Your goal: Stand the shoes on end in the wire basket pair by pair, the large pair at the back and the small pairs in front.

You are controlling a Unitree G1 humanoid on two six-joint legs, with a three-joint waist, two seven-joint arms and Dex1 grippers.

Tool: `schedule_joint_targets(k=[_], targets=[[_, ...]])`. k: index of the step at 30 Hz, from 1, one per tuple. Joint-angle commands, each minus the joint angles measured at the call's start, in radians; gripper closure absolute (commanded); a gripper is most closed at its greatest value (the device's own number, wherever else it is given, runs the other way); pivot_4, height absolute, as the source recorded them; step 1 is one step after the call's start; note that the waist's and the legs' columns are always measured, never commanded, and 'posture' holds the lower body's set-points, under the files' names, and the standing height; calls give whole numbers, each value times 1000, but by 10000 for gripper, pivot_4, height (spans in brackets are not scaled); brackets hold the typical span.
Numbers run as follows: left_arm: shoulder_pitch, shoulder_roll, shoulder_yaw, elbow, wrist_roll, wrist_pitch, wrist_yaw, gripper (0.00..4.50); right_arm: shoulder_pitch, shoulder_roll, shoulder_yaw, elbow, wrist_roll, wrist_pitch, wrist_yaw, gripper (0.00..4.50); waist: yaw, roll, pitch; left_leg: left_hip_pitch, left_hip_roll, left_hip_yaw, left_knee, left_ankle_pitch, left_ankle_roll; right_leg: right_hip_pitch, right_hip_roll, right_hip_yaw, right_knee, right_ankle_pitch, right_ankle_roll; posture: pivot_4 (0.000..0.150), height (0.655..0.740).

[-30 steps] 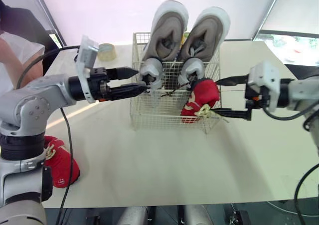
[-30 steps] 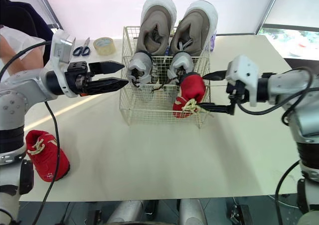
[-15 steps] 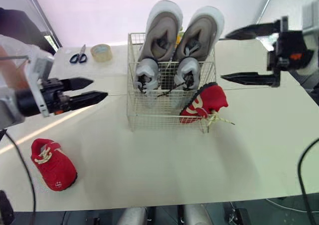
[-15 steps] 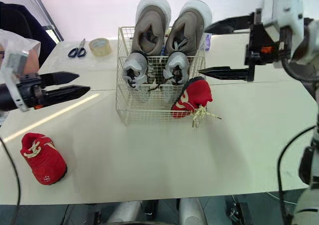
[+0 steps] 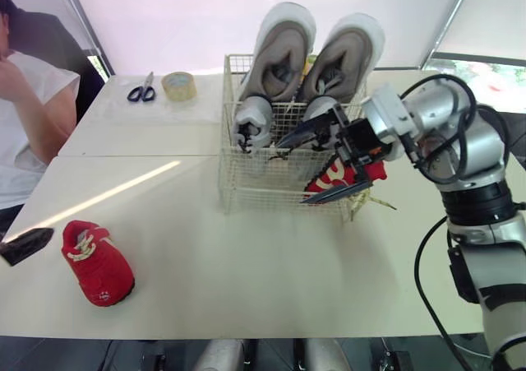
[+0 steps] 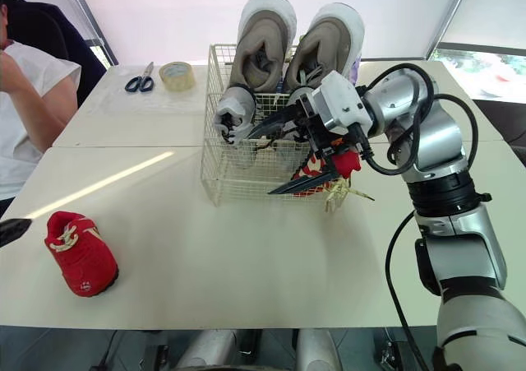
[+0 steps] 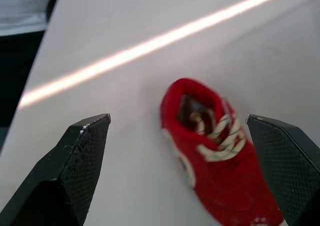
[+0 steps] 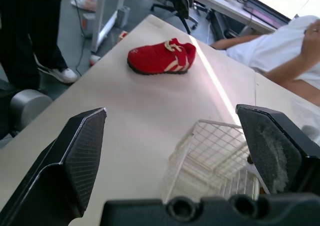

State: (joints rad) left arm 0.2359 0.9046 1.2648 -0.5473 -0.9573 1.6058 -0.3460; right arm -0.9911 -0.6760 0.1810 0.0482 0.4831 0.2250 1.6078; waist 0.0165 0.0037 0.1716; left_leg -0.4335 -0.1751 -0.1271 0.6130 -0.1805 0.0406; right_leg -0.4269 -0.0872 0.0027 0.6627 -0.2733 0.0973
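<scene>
The wire basket [image 5: 246, 186] stands mid-table. Two large beige shoes [image 5: 279, 50] stand on end at its back, and two small grey shoes [image 5: 251, 118] stand in front of them. A red shoe [image 6: 343, 162] leans at the basket's front right corner, its laces hanging outside. My right gripper [image 6: 284, 155] is open in front of that corner, pointing left, and partly hides the shoe. The other red shoe [image 5: 97, 262] lies on the table at the front left. My left gripper [image 7: 177, 118] is open just short of the loose red shoe [image 7: 215, 151], apart from it.
Scissors [image 5: 141, 88] and a roll of tape [image 5: 178, 85] lie at the table's back left. A person [image 5: 25, 116] in a white shirt sits at the left side. The table's front edge runs close to the loose shoe.
My right gripper rose a little and moved from the right to the basket's front right corner. My left gripper drew back to the front left, near the loose red shoe. The camera shifted.
</scene>
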Motion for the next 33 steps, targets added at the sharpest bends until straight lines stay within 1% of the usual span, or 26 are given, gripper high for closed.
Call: schedule_joint_targets(k=[1,8,10,13,16,21,24,28,30,31,32,33], targets=[[-55,-52,8,45,66,9,71,0,-33,-4,-27,-4,3,-6,6,103,-1,-1,-1,1,0,0,0,0,0,1,0,0,0,0,0,1500,7400],[-219,-102,-181,167,155,-42,103,0,-10,-53,-55,-74,16,58,-20,103,-4,-3,-1,3,0,0,-1,0,0,2,0,0,0,0,0,1500,7400],[-245,-109,-243,197,181,-66,102,0,5,-76,-68,-106,23,84,-35,103,-3,-3,-2,3,0,0,-1,0,0,2,0,0,0,0,1,1500,7400],[-242,-118,-316,251,238,-116,106,0,26,-110,-90,-152,27,121,-58,103,-6,-3,-2,3,0,1,-3,0,0,1,0,1,0,0,1,1500,7400],[-236,-128,-361,326,292,-180,108,0,45,-135,-108,-192,37,155,-83,103,-8,-3,-2,3,0,2,-5,0,0,0,0,3,-1,0,1,1500,7400],[-248,-145,-469,460,360,-294,87,0,70,-162,-133,-243,44,198,-120,103,-4,-3,-2,3,1,2,-5,0,0,0,0,3,-1,0,0,1500,7400],[-274,-153,-538,531,389,-346,77,8877,75,-173,-142,-264,50,218,-142,0,-2,-2,-2,4,1,3,-5,0,0,1,0,3,-1,0,0,1500,7400],[-302,-169,-597,586,402,-405,55,27702,80,-194,-152,-283,55,235,-157,0,-1,5,-6,6,1,3,-6,0,0,2,-1,3,-1,0,0,1500,7400],[-322,-173,-608,588,394,-415,45,35874,81,-202,-154,-288,56,241,-165,0,-2,9,-8,7,2,4,-7,0,0,3,-1,3,-1,-1,-1,1500,7400],[-334,-171,-610,576,382,-413,37,41163,81,-206,-154,-289,56,241,-167,0,-3,10,-9,7,6,8,-7,0,0,3,-1,3,-1,-1,-2,1500,7400],[-341,-170,-612,566,374,-411,32,44901,82,-209,-154,-289,55,241,-169,0,-4,10,-9,7,12,14,-7,0,0,3,-1,2,0,-2,-3,1500,7400],[-352,-171,-609,545,361,-414,25,44901,83,-213,-154,-290,56,241,-170,0,-4,10,-9,6,14,17,-7,0,0,4,-1,1,0,-1,-3,1500,7400]])
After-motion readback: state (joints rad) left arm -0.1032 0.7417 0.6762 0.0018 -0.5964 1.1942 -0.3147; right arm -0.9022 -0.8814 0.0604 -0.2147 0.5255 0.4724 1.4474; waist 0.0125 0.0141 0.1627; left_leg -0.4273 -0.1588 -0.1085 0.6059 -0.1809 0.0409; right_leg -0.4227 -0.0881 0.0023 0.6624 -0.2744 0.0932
